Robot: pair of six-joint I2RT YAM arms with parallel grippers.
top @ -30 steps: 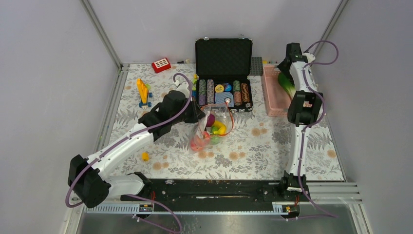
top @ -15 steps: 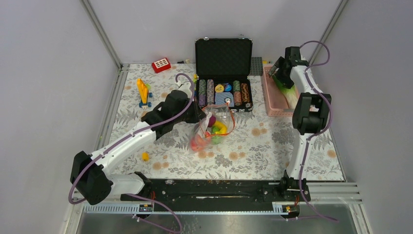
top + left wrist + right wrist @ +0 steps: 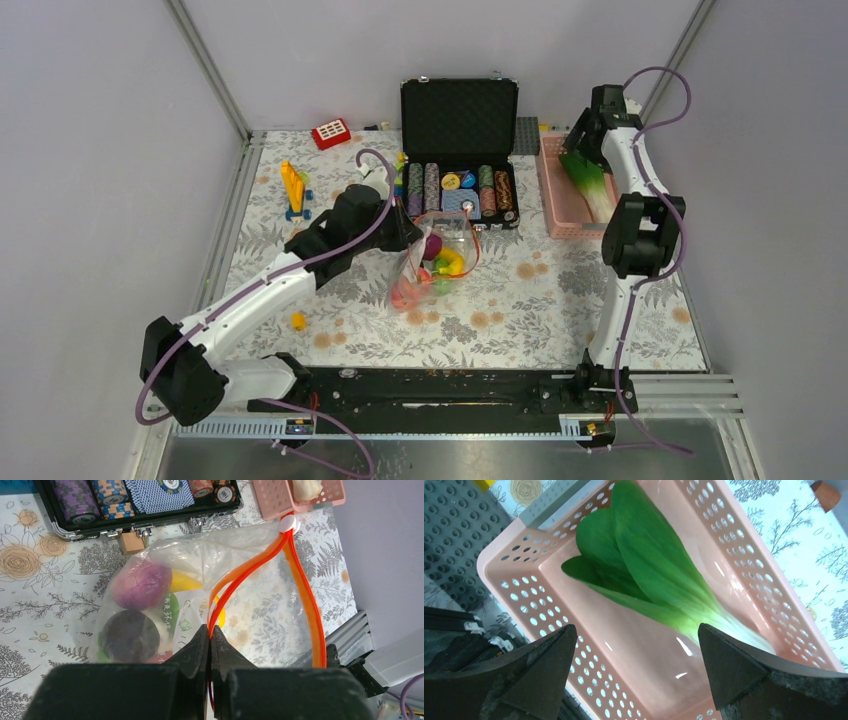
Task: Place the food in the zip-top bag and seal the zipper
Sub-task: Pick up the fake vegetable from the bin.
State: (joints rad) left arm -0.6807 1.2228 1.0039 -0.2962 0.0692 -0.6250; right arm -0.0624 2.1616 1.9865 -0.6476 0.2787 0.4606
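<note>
The clear zip-top bag [image 3: 435, 262] lies mid-table, its mouth open; its orange-red zipper [image 3: 260, 565] forms a loop with a white slider [image 3: 289, 524] at the far end. Inside I see a purple ball [image 3: 141, 585], a yellow banana [image 3: 184, 582], a dark round piece [image 3: 130, 635] and red and green pieces. My left gripper [image 3: 210, 629] is shut on the zipper strip at the bag's near end. The green-white cabbage [image 3: 649, 575] lies in the pink mesh basket [image 3: 589, 625], also seen from above [image 3: 585, 180]. My right gripper [image 3: 636, 635] hangs open above the basket, beside the cabbage's stalk.
An open black case of poker chips [image 3: 458, 185] stands just behind the bag. A red block [image 3: 330, 133], a yellow-orange block build [image 3: 293, 190] and a small yellow piece [image 3: 298, 320] lie on the left of the flowered cloth. A grey baseplate [image 3: 459, 535] sits beside the basket.
My right arm has stayed over the pink basket, in about the same place. My left gripper has stayed clamped on the bag's zipper.
</note>
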